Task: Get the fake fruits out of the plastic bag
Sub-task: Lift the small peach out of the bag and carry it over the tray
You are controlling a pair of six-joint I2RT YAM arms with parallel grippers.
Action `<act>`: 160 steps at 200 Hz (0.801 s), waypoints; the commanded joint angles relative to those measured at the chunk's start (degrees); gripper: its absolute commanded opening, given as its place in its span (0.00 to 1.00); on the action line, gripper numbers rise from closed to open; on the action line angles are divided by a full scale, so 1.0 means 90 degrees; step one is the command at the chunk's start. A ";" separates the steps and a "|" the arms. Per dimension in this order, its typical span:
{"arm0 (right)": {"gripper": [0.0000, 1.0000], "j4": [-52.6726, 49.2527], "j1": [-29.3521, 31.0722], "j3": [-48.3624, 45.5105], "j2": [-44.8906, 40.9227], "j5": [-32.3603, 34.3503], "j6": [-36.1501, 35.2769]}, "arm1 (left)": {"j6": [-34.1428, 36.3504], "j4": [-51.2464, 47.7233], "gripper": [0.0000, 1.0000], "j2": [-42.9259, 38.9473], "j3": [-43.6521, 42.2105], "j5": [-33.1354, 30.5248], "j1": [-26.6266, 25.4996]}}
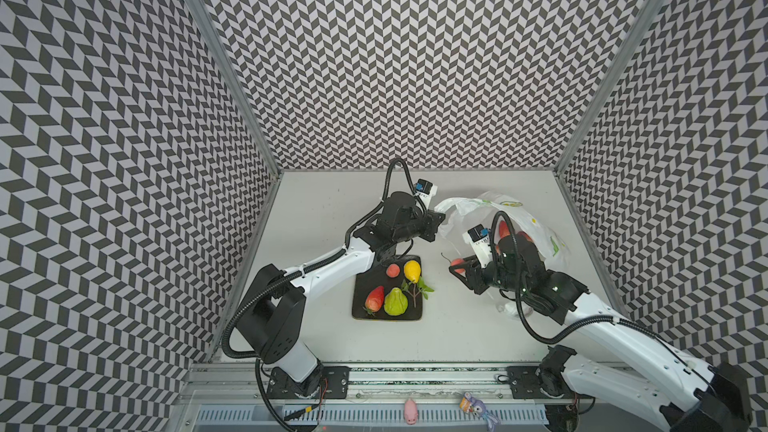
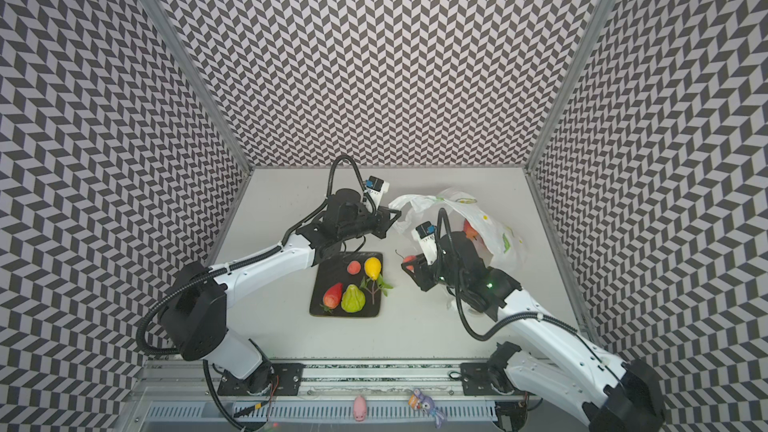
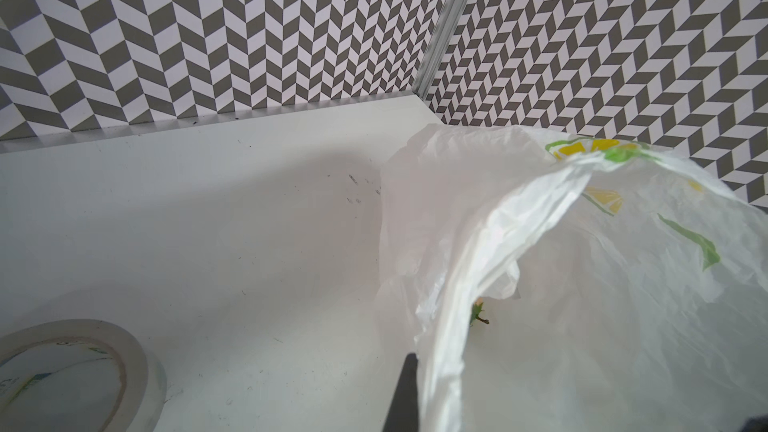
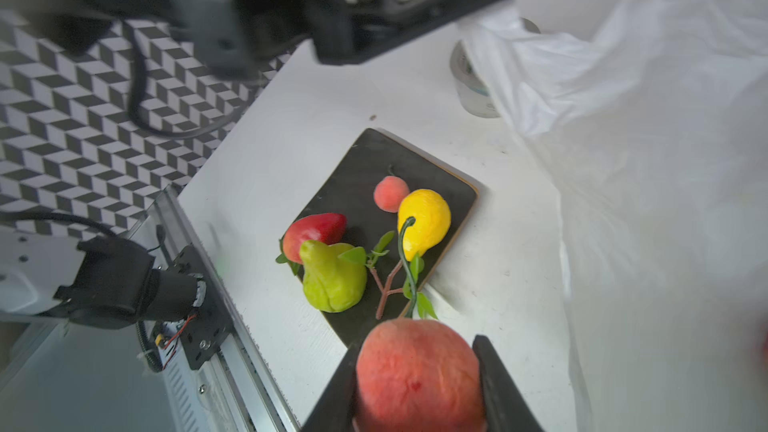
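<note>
Just off the board's (image 1: 365, 280) right edge, over the surface (image 1: 457, 334), your right gripper (image 1: 458, 266) is clamped on a pink-orange peach (image 4: 417, 371), one finger (image 4: 498, 388) on each side, its dark stem sticking out toward the board. On the board lie four fruits: a strawberry (image 1: 375, 299) and a green pear (image 1: 395, 302) touching at the near end, a lemon (image 1: 412, 271) and a smaller peach (image 1: 392, 270) at the far end. A leafy twig (image 1: 417, 288) overhangs the board's right edge. Farther right of the board sits the bag (image 1: 536, 222), crumpled, with red strawberries (image 1: 504, 229) showing through it. Beyond the board's far right corner your left gripper (image 1: 439, 218) is closed on the bag's rim, holding the mouth up. A tape roll (image 4: 471, 76) stands past the board's far end, clear of the bag
</note>
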 commanded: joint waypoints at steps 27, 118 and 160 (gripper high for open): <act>0.28 0.1160 0.0994 -0.0494 0.0374 0.0364 -0.1317 | -0.0003 -0.0071 0.00 0.0032 0.0213 -0.0134 0.0026; 0.27 0.2326 0.1884 -0.0042 0.2615 0.1205 -0.0634 | 0.0027 -0.0098 0.00 0.0016 0.0199 -0.0175 0.0036; 0.33 0.2802 0.1985 0.0184 0.3557 0.1321 -0.0344 | 0.0027 -0.0116 0.00 -0.0030 0.0164 -0.0172 0.0056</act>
